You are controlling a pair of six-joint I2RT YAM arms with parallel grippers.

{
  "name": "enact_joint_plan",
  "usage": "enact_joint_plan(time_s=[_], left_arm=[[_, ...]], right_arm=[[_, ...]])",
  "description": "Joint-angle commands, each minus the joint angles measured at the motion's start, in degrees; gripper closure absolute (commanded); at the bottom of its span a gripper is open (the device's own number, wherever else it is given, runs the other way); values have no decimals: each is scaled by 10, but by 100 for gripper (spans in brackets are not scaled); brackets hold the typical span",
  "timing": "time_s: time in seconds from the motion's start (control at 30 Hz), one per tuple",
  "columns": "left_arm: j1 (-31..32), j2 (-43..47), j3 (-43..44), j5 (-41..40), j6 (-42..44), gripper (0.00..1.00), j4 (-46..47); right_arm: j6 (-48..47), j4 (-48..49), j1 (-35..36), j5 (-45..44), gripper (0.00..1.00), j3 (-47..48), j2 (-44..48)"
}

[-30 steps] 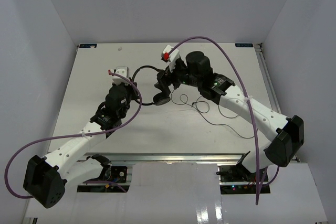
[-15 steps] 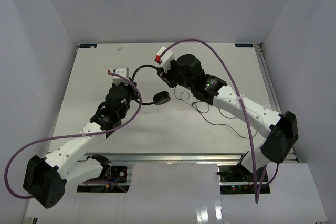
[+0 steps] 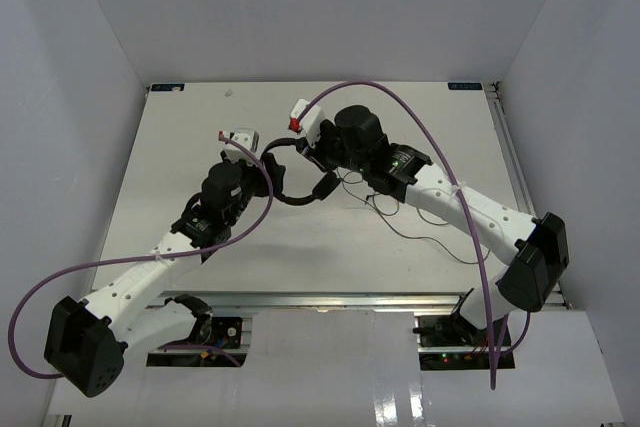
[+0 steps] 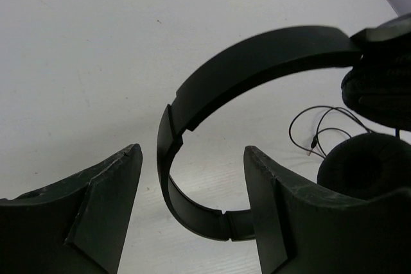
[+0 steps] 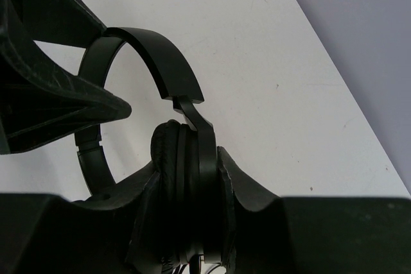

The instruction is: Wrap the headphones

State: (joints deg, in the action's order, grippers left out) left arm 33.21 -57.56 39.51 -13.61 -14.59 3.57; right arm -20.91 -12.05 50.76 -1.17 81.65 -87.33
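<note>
White arms [image 3: 140,289], black joints [image 3: 82,349] (purple cables [image 3: 70,271])

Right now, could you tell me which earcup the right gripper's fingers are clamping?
The earcup seen edge-on in the right wrist view, pinched by the right gripper; the other earcup, lower in the top view, is in no fingers.

Bright even overhead light, soft faint shadows, glare on near floor, wrist views sharp, near fingers dark

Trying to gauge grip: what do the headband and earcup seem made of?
Headband: probably hard plastic, smooth matte black, with crisp seams between segments. Earcup: likely foam or fabric-covered padding, dull and fuzzy-looking, though the look alone can't confirm it.
</note>
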Motion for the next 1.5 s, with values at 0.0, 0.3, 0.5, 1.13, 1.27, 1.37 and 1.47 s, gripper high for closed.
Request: enact_joint_plan(time_s=[0.0, 0.3, 0.5, 1.13, 1.27, 1.37, 1.47], left_arm=[[0, 14, 12, 44, 4, 22, -30], [-8, 41, -52, 15, -17, 22, 35], [-10, -19, -33, 19, -32, 35, 81], [-22, -23, -23, 23, -32, 48, 100], [-26, -26, -21, 27, -31, 50, 103], [-28, -28, -18, 32, -30, 62, 106], [-32, -32, -11, 41, -32, 86, 105]], right_arm=[[-7, 33, 0, -5, 92, 22, 33], [22, 32, -7, -8, 92, 36, 42], [32, 30, -12, -5, 92, 33, 51], [46, 28, -17, 28, 92, 17, 49], [48, 27, -18, 34, 92, 15, 48], [51, 27, -18, 40, 92, 13, 47], [51, 27, -20, 44, 91, 9, 47]])
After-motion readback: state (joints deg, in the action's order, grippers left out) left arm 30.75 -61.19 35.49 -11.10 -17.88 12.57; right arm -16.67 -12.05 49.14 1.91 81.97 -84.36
